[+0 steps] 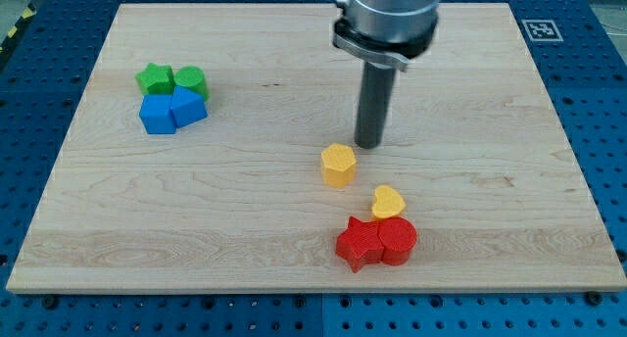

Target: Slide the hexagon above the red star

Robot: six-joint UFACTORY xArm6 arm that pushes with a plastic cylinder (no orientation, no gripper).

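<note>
**Hexagon near the star, not yet above it**

We have no fingers here, only a rod, so nothing is grasped or released. My tip stands just beside the yellow hexagon, on its far right side, approx. touching; we cannot tell for sure. The hexagon lies left and far from the red star, w/ the yellow heart and red cylinder close by. We judge the push is in progress. Next move needs a small push toward the camera, w/o hitting the heart.
</note>
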